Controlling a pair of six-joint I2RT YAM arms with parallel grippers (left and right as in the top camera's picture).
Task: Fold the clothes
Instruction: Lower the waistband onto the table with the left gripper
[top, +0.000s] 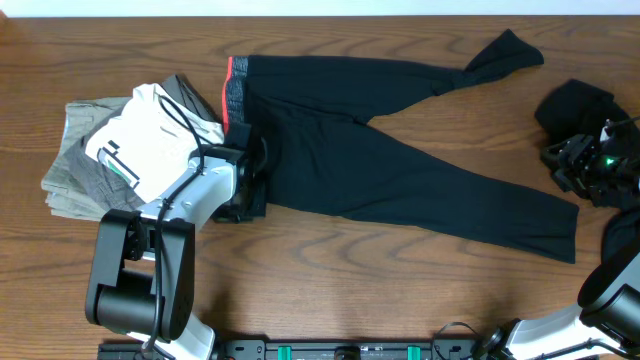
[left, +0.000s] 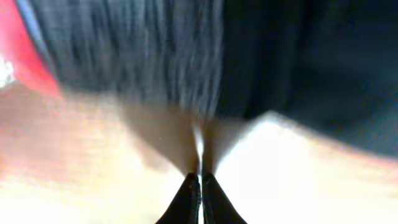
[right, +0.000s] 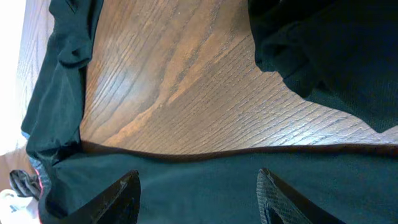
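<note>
One wooden table (top: 330, 250). One pair of black trousers (top: 400, 170) is spread flat across its middle, grey waistband (top: 237, 100) to the left. One stack of folded pale clothes (top: 90, 150) at left shows overhead. One dark garment (top: 575, 105) lies at right. Left gripper (left: 200, 177) is clenched tip to tip at the waistband; its wrist view is too blurred to tell whether cloth is pinched. Right gripper (right: 198, 174) is part open over a trouser leg.
</note>
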